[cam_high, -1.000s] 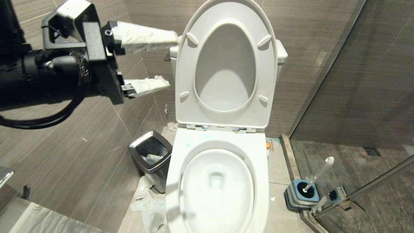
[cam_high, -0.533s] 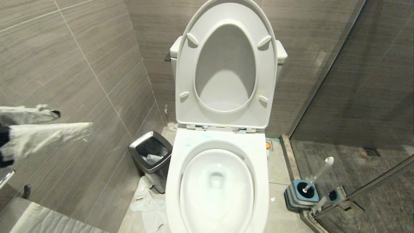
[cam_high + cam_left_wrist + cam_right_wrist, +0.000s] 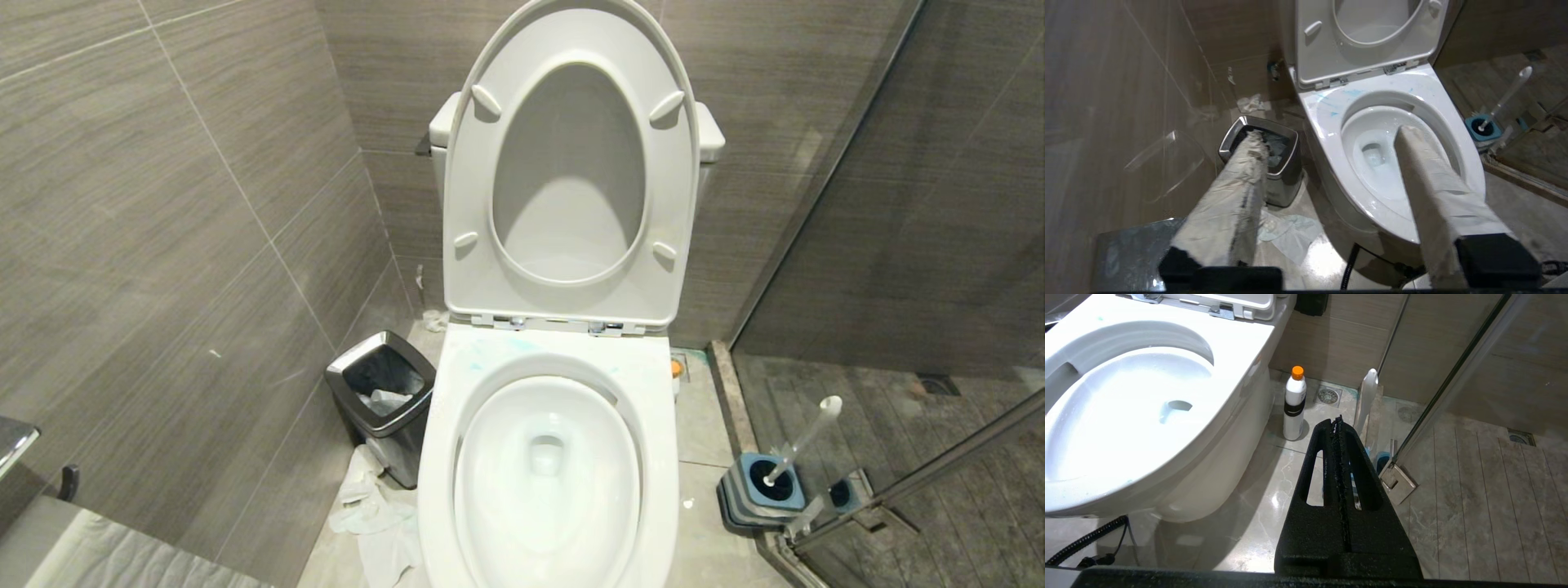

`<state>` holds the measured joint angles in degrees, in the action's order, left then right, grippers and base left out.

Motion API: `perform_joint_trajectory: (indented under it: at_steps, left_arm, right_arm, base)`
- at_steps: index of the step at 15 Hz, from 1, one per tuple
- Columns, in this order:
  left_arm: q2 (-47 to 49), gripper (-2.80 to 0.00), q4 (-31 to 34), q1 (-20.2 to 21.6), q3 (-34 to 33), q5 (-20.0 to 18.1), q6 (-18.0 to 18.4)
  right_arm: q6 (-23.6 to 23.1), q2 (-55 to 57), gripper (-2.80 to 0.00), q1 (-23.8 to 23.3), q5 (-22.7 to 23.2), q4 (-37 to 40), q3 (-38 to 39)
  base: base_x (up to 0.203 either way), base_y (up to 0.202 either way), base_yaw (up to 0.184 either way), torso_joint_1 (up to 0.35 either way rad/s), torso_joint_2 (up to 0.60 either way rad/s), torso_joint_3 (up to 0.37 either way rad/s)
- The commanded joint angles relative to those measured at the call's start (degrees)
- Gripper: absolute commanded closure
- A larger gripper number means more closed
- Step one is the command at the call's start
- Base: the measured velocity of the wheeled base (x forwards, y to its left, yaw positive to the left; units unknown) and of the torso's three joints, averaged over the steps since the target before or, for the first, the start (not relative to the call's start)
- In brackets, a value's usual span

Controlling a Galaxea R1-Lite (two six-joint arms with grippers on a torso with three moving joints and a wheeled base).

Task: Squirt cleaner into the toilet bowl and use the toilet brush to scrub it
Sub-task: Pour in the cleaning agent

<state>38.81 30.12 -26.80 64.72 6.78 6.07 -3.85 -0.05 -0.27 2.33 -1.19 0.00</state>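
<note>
The white toilet bowl (image 3: pixel 498 490) lies below me with seat and lid raised; faint blue-teal smears mark its back rim (image 3: pixel 1331 102). The toilet brush (image 3: pixel 804 437) stands tilted in its blue-grey holder (image 3: pixel 763 490) on the floor to the right. The cleaner (image 3: pixel 1294 404), a white bottle with an orange cap, stands upright on the floor beside the toilet's right flank. My left gripper (image 3: pixel 1331 134) is open, cloth-wrapped fingers spread and empty, hanging left of the bowl (image 3: pixel 1384 163). My right gripper (image 3: pixel 1337 420) is shut and empty, well above the floor short of the bottle.
A steel-rimmed black waste bin (image 3: pixel 382 392) stands left of the toilet, with crumpled paper (image 3: pixel 371 514) on the floor beside it. A glass shower partition (image 3: pixel 898 482) with a metal hinge (image 3: pixel 1398 482) closes off the right. Tiled wall runs along the left.
My left arm, high at the upper left of the head view a second ago, has swung aside and left that view. Toilet, brush and bin have not moved.
</note>
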Motion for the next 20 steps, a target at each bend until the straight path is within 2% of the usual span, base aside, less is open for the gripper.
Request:
perform_joint_trajectory:
  at_steps: [1, 3, 7, 9, 13, 15, 18, 20]
  left_arm:
    - [-1.90, 0.00, -0.10, 0.55, 0.43, 0.12, 0.63]
    - [-3.10, 0.00, -0.15, 1.57, 0.49, -0.07, 2.20]
    - [-6.04, 0.00, -0.24, 4.61, 1.02, -0.11, 3.12]
    - [-7.92, 0.00, -0.24, 7.30, 2.08, -0.47, 3.47]
    - [-11.74, 0.00, -2.67, 8.46, 3.04, -0.31, 3.51]
    - [-13.31, 0.00, -2.86, 11.13, 2.93, -0.64, 3.74]
    - [-16.70, 0.00, -2.88, 16.66, 2.80, -4.02, 4.76]
    - [-19.14, 0.00, -2.73, 22.90, 2.37, -8.95, 5.43]
  right_arm:
    - [-0.02, -0.04, 0.00, 0.00, 0.04, -0.04, 0.71]
    - [-0.02, -0.04, 0.00, 0.00, 0.04, -0.04, 0.76]
    - [-0.02, -0.04, 0.00, 0.00, 0.04, -0.04, 0.70]
    - [-0.02, -0.04, 0.00, 0.00, 0.04, -0.04, 0.71]
    - [-0.02, -0.04, 0.00, 0.00, 0.04, -0.04, 0.70]
    - [-0.02, -0.04, 0.00, 0.00, 0.04, -0.04, 0.70]
    - [-0.02, -0.04, 0.00, 0.00, 0.04, -0.04, 0.70]
    - [-0.02, -0.04, 0.00, 0.00, 0.04, -0.04, 0.70]
  base:
    - [0.000, 0.000, 0.000, 0.000, 0.00, 0.000]
    - [0.000, 0.000, 0.000, 0.000, 0.00, 0.000]
    - [0.000, 0.000, 0.000, 0.000, 0.00, 0.000]
    - [0.000, 0.000, 0.000, 0.000, 0.00, 0.000]
    - [0.000, 0.000, 0.000, 0.000, 0.00, 0.000]
    - [0.000, 0.000, 0.000, 0.000, 0.00, 0.000]
    - [0.000, 0.000, 0.000, 0.000, 0.00, 0.000]
    - [0.000, 0.000, 0.000, 0.000, 0.00, 0.000]
